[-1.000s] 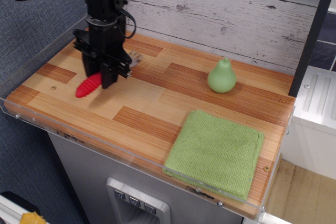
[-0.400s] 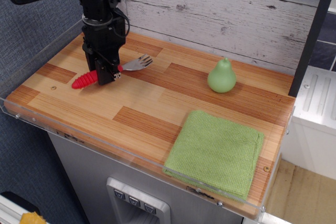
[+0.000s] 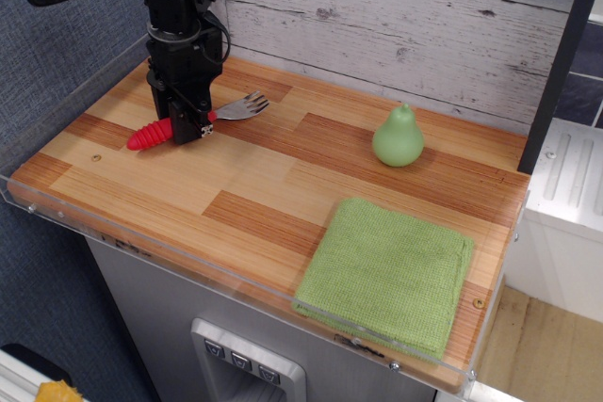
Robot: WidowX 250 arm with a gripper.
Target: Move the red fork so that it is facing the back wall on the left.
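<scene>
The red fork (image 3: 151, 134) lies at the back left of the wooden table (image 3: 273, 185). Its ribbed red handle points left and toward the front. Its silver head (image 3: 247, 105) points right and toward the back wall (image 3: 396, 16) of whitewashed planks. My black gripper (image 3: 188, 127) comes down from above and is shut on the fork's handle near its neck. The middle of the handle is hidden behind the fingers. I cannot tell whether the fork rests on the wood or hangs just above it.
A green pear (image 3: 398, 136) stands upright at the back right. A folded green cloth (image 3: 388, 272) lies at the front right. A blue-grey textured panel (image 3: 57, 54) closes the left side. A clear acrylic rim (image 3: 141, 251) runs along the table's front and left edges.
My gripper has moved toward the back left with the fork. The fork's head has come into view, pointing right and toward the back.
</scene>
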